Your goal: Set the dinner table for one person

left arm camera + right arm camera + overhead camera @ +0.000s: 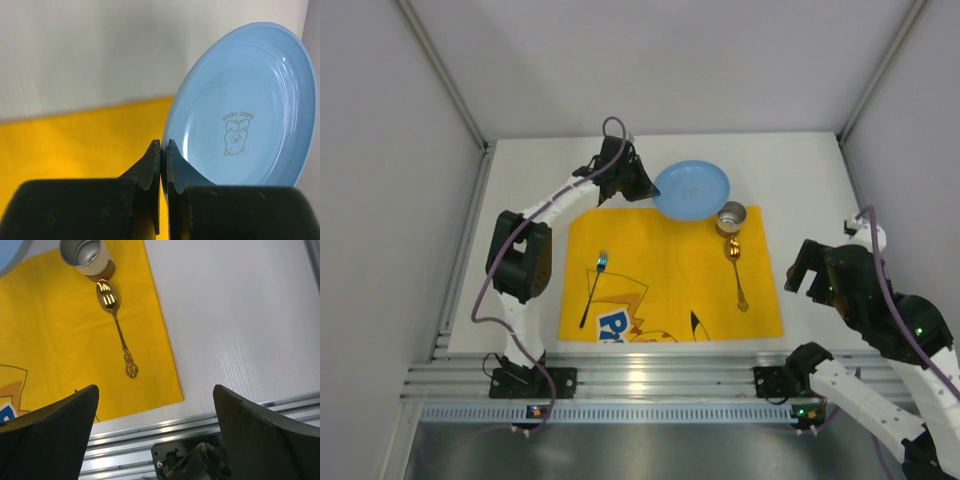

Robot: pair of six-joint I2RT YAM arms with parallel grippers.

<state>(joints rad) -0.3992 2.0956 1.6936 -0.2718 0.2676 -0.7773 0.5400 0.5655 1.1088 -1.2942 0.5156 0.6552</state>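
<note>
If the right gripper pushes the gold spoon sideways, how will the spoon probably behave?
The gold spoon looks like polished metal, so it is probably stiff and slippery to grip. It lies flat on the yellow placemat, so a push would likely slide or pivot it, perhaps wrinkling the cloth.

The blue plate (240,105) bears small dark print, upside down in the left wrist view, seemingly "SWEET DEAR". The yellow placemat (670,270) shows a large blue letter near its front edge, probably "P".
</note>
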